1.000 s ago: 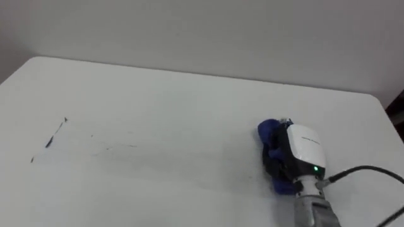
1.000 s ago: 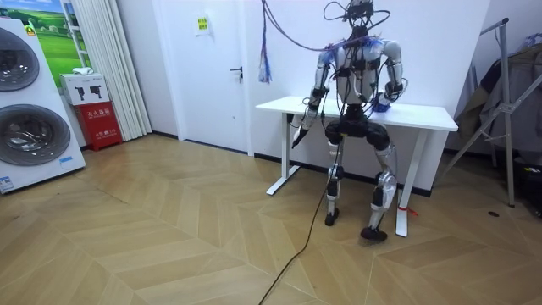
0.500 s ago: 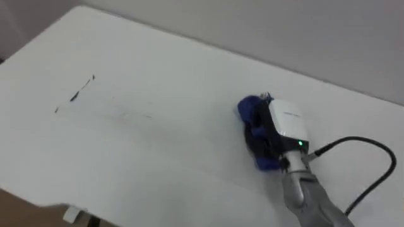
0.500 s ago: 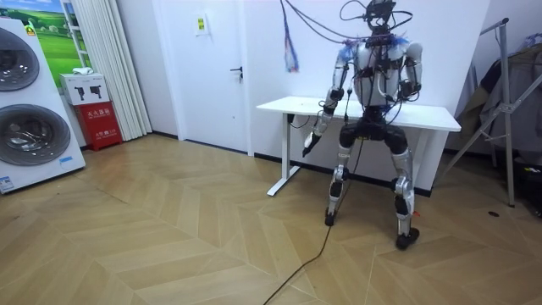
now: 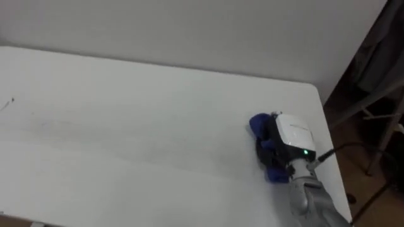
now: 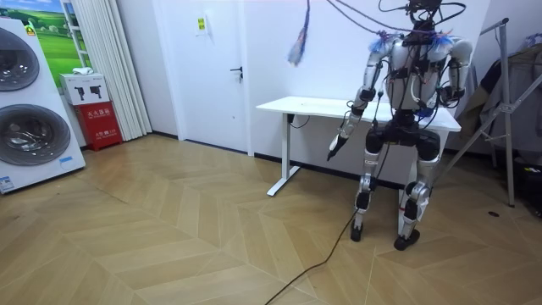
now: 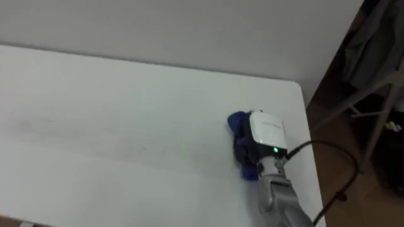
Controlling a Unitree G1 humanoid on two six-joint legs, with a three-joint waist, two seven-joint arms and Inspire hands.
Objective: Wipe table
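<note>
**Blue cloth (image 5: 258,128) under right hand (image 5: 293,135) at white table (image 5: 145,120) right end**

In the room view I found the left hand (image 6: 335,151) hanging below the table edge; open or closed, I could not tell. A faint dark mark (image 5: 9,101) sat at the tabletop's far left. The cloth lay bunched near the right end, the right hand on top; its grip I could not tell.

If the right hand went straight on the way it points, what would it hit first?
Nothing nearby, it seems: the right hand, on the blue cloth, points toward the far edge of the table, with bare top ahead. Past that edge, probably the wall.
</note>
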